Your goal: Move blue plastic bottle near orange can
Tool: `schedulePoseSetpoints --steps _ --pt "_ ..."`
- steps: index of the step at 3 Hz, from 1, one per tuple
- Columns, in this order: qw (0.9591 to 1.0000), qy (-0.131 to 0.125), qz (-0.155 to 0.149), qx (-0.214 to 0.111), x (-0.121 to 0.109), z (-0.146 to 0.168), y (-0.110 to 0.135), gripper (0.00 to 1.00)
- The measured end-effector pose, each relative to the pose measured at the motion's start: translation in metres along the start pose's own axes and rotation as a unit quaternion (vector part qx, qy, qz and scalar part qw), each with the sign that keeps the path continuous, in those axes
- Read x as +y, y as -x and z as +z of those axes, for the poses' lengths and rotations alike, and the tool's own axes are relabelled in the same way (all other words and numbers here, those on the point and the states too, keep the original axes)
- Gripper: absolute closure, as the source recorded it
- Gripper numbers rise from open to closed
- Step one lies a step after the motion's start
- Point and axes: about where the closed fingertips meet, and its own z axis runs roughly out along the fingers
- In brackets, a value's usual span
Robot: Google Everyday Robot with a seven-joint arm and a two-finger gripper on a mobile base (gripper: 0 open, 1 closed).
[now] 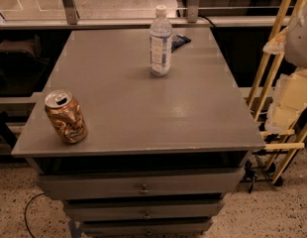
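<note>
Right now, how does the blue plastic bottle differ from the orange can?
The blue plastic bottle is taller and clear with a white cap; the orange can is shorter, opaque metal with a silver top. The bottle stands near the far edge, the can at the near left corner. Both stand upright on the grey cabinet top. The gripper is in view at the right edge.

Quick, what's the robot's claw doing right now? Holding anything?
The claw is at the right edge of the view, holding nothing; open or closed cannot be told.
The bottle and can stand free on the table.

Can (66, 116) front-left, bottle (160, 41) rear-centre on table (143, 114); jaws right edge.
</note>
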Motion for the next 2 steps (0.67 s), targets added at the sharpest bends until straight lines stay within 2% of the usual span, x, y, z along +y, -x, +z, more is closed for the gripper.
schedulePoseSetpoints --steps 2 --pt "0.9999 -0.006 0.003 -0.012 -0.0033 -0.0007 0.0017 0.00"
